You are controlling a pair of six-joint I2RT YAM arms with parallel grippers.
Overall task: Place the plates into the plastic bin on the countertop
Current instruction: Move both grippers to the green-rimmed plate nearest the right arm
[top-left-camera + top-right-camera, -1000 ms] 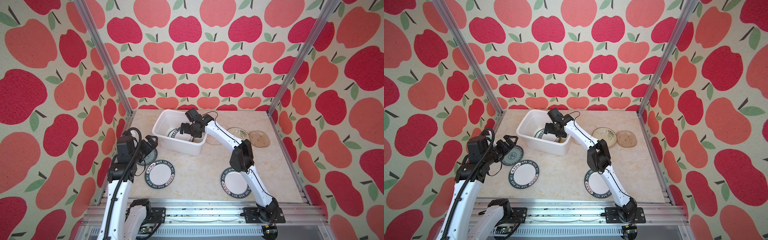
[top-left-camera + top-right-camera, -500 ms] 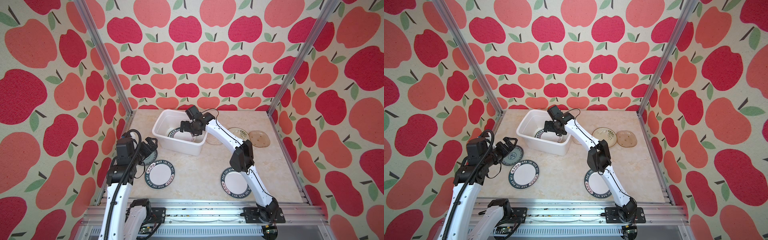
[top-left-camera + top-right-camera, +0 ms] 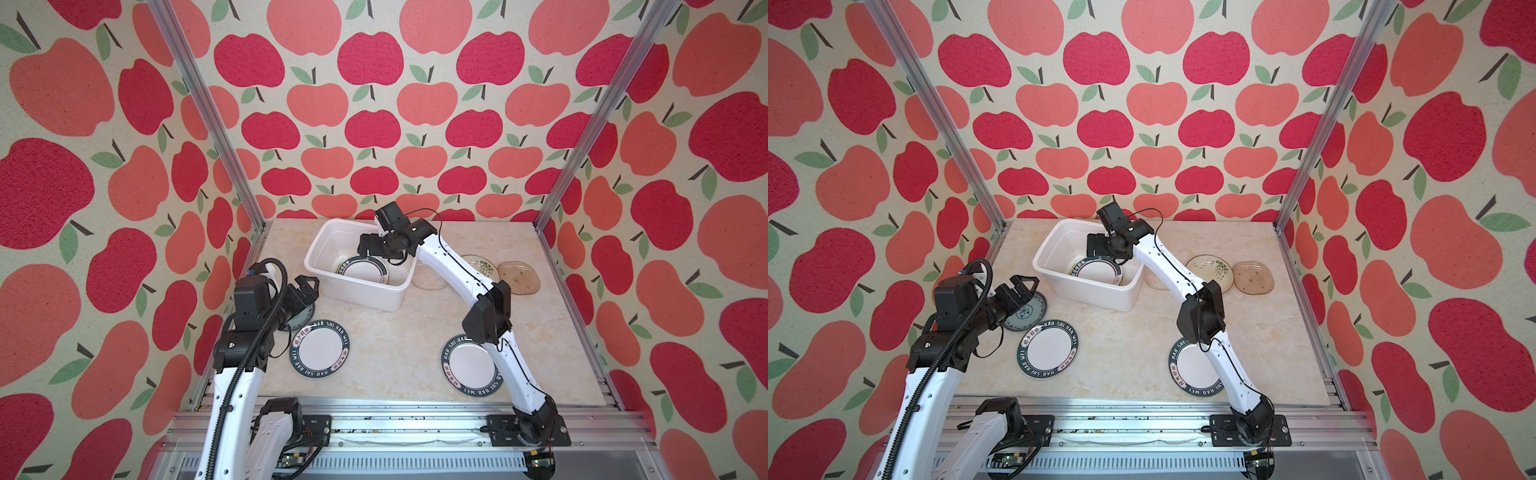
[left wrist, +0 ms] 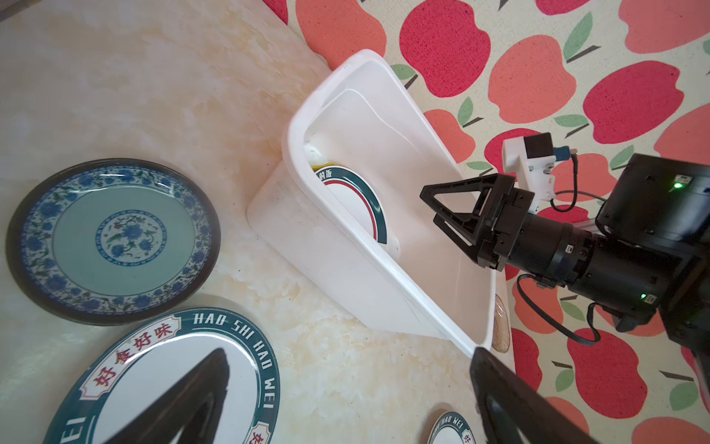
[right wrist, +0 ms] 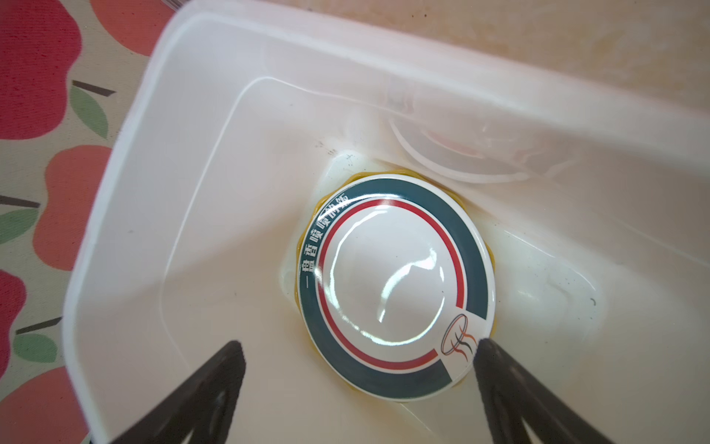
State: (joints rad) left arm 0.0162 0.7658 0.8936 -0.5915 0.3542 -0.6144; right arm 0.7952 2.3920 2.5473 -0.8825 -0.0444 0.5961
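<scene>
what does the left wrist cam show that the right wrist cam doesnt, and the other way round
Only the left wrist view shows the blue floral plate and a lettered green-rimmed plate lying on the countertop. It also shows the right gripper, open, over the white bin.

Only the right wrist view shows the bin's floor and the emblem on the green-and-red-ringed plate inside.

Both show the bin, that ringed plate lying in it, and the apple wallpaper.
</scene>
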